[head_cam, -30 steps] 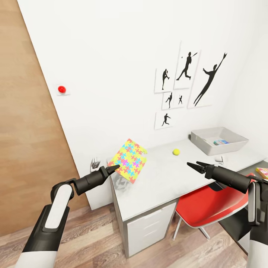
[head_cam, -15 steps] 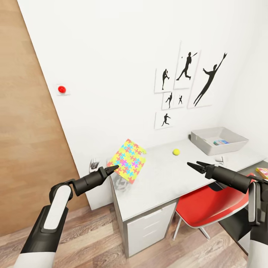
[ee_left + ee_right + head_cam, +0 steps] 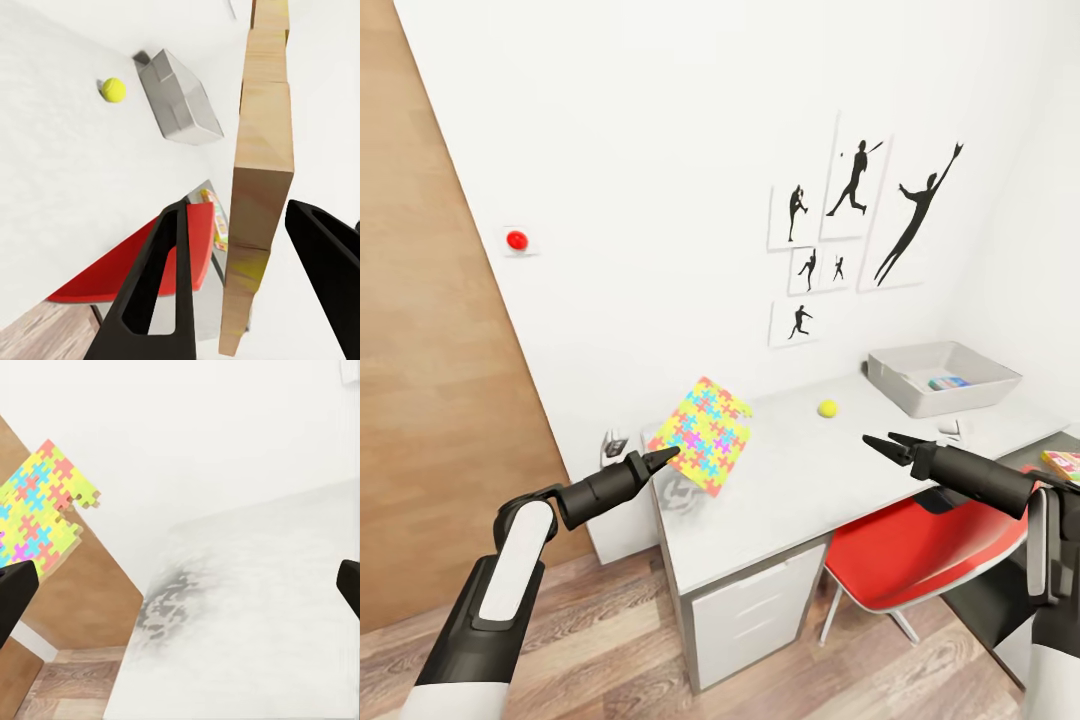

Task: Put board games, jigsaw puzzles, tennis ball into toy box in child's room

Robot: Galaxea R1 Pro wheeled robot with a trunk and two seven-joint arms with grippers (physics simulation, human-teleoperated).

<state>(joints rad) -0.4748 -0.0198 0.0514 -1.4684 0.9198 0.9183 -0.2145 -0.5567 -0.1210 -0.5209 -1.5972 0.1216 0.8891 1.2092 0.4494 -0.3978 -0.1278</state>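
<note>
Head view: The left tool [image 3: 660, 459] is clamped on the lower corner of a puzzle [image 3: 705, 435], a multicoloured sheet held tilted above the left end of the tabletop [image 3: 800, 490]. The right tool [image 3: 880, 443] hangs above the front edge of the tabletop with its fingers slightly apart and nothing between them. The ball [image 3: 827, 408] lies on the tabletop toward the back edge, between the puzzle and the box [image 3: 943, 377]. The box sits at the back right corner of the tabletop, against the wall, with a small blue item [image 3: 945, 382] inside. A red chair [image 3: 905, 545] stands under the front edge. A colourful game [image 3: 1062, 463] lies on the darker tabletop section at the far right.

Left wrist view: The two fingers [image 3: 161, 289] of the left tool bracket a thin sheet [image 3: 259, 172] seen edge-on, its brown edge facing the camera. Beyond it lie the ball [image 3: 113, 89] and the grey box [image 3: 180, 97], near each other on the tabletop but apart. The red chair [image 3: 127, 262] shows too.

Right wrist view: The fingertips [image 3: 15, 596] of the right tool stand wide apart at the frame's edges, empty. The puzzle [image 3: 41, 514] hangs tilted beyond the tabletop [image 3: 255, 615], its colourful face toward this camera.
</note>
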